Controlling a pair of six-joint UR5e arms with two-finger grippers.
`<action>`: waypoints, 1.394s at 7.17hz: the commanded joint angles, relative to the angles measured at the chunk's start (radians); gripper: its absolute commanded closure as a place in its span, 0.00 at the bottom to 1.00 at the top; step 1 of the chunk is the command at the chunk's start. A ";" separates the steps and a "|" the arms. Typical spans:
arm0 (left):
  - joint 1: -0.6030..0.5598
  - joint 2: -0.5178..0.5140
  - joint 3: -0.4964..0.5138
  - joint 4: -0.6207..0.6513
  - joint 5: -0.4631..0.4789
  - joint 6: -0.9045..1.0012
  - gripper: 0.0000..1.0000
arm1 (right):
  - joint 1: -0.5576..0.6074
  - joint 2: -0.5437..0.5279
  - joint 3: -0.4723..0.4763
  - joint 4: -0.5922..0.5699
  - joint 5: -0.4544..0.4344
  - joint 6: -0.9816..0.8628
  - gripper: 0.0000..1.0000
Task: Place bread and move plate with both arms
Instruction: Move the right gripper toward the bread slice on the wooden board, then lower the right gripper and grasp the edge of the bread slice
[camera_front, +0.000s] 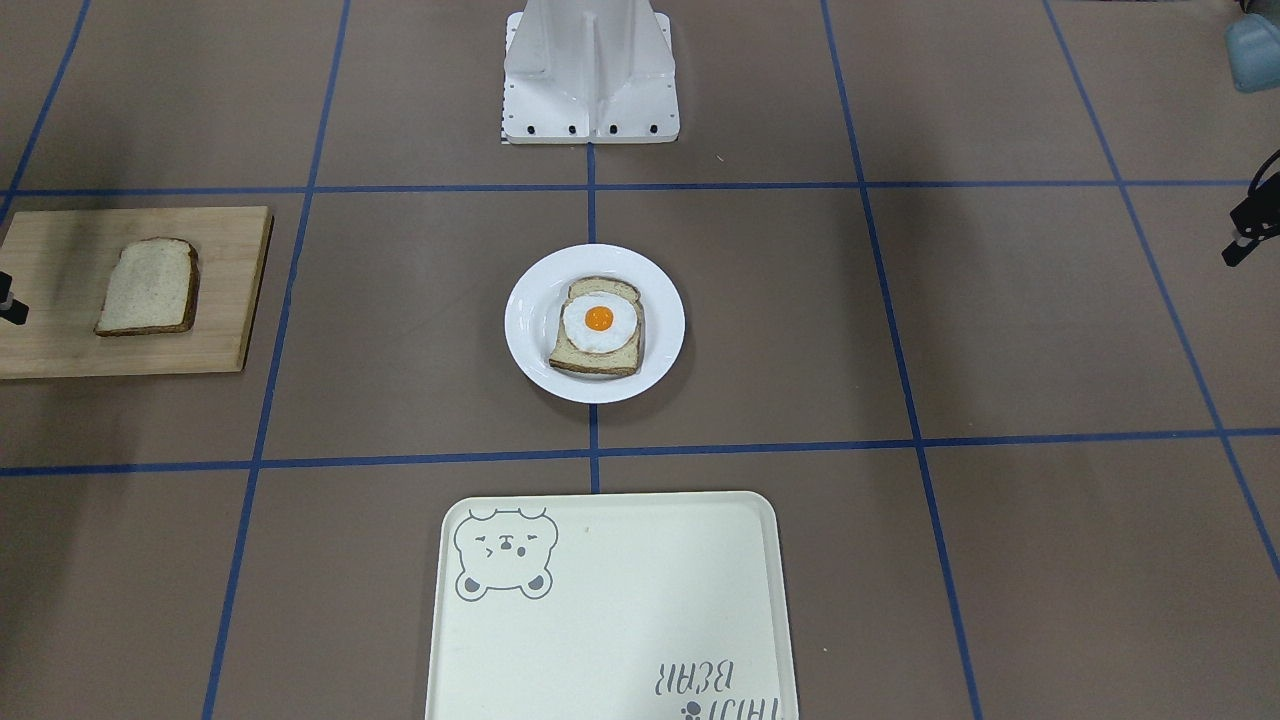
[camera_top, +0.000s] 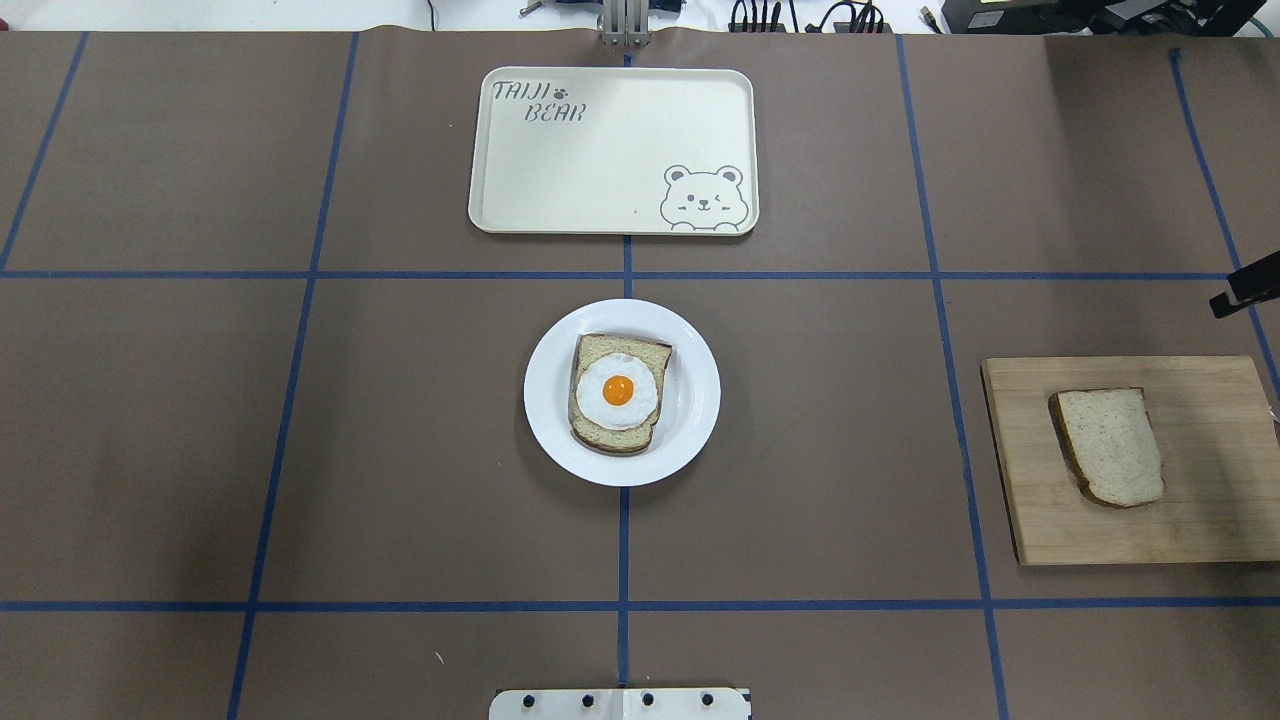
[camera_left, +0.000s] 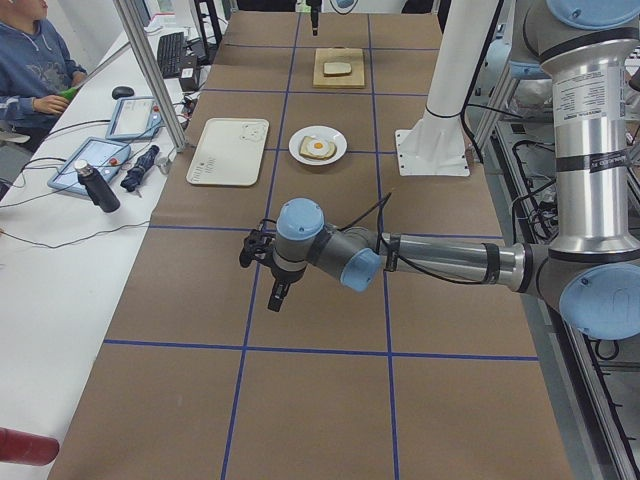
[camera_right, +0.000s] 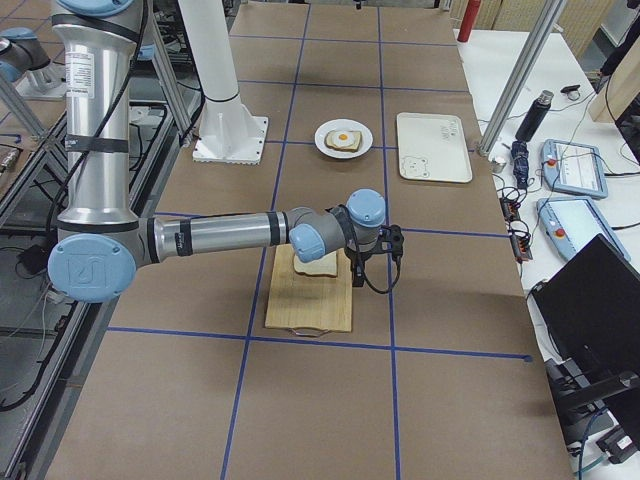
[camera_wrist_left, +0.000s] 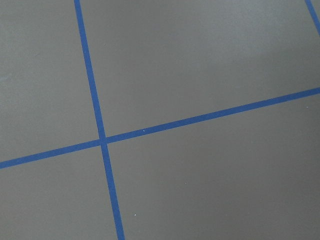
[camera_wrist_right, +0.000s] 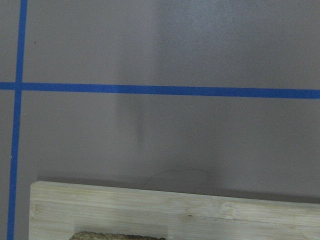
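The plain bread slice (camera_top: 1110, 445) lies on a wooden cutting board (camera_top: 1200, 520) at the table's right end; it also shows in the front view (camera_front: 150, 287). Its crust (camera_wrist_right: 120, 236) peeks in at the bottom of the right wrist view. The white plate (camera_top: 690, 400) sits at the table's middle and bears a slice with a fried egg (camera_top: 618, 392). My right gripper (camera_right: 358, 268) hovers above the board's far edge, empty. My left gripper (camera_left: 277, 297) hovers over bare table at the left end, empty. I cannot tell whether either is open or shut.
A cream tray with a bear drawing (camera_top: 610, 150) lies beyond the plate. The robot's white base (camera_front: 590, 80) stands on the near side of the plate. An operator (camera_left: 35, 70) sits at a side desk with tablets and a bottle.
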 joint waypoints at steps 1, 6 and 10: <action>0.000 -0.008 -0.005 0.002 0.000 -0.007 0.01 | -0.098 -0.070 -0.033 0.244 -0.027 0.179 0.06; 0.000 -0.009 -0.009 0.002 0.000 -0.029 0.01 | -0.191 -0.087 -0.039 0.260 -0.058 0.180 0.14; -0.001 -0.013 -0.014 0.002 0.000 -0.029 0.01 | -0.219 -0.085 -0.054 0.260 -0.076 0.180 0.24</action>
